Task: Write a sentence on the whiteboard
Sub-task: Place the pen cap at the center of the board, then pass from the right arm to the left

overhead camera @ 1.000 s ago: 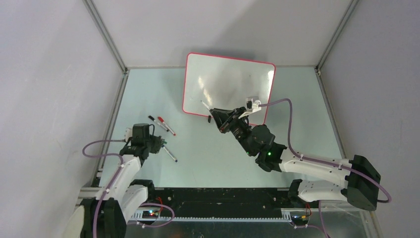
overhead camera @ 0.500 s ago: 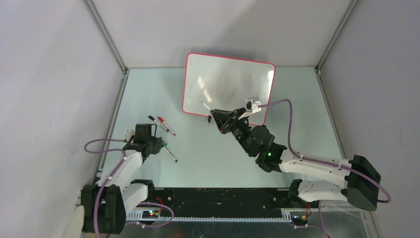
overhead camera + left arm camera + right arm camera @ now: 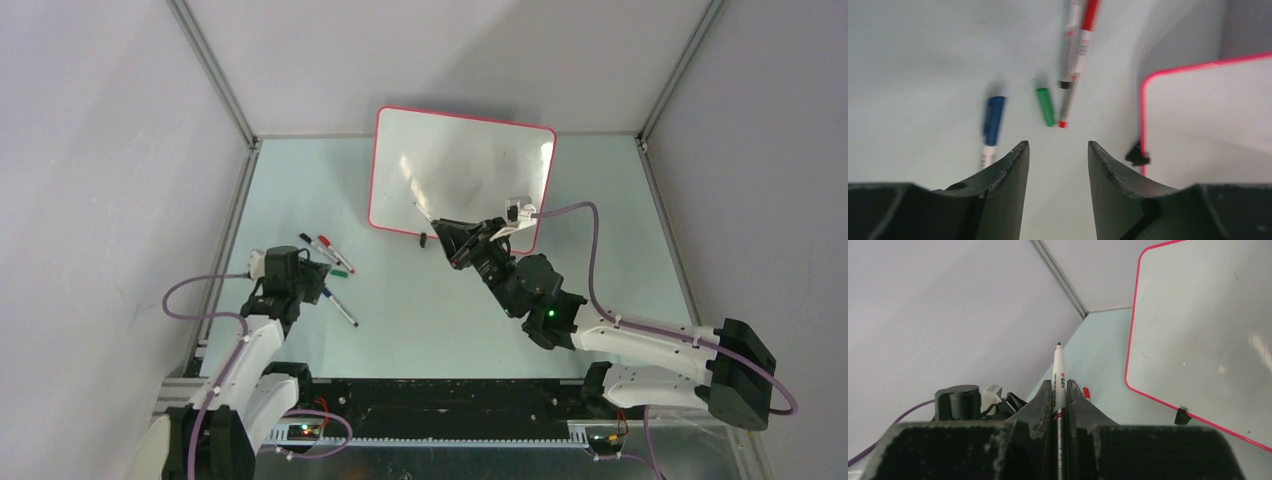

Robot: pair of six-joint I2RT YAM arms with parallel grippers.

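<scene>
One arm point(image 3: 610, 335) stretches forward, right tool point(image 3: 1059, 388) pinching marker point(image 3: 1058, 365) near whiteboard point(image 3: 470, 150).

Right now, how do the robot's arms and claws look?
The left arm and right arm have white links and black joints. A purple cable runs along each. A small green light glows on the right one. The left claw and right claw are black.

Light: bright, even, diffuse overhead. Glare: soft streaks on whiteboard point(image 3: 460, 160). Shadows: faint, beside markers point(image 3: 1079, 55). Focus: left wrist view soft; fingers point(image 3: 1003, 185) nr lens blurred.
</scene>
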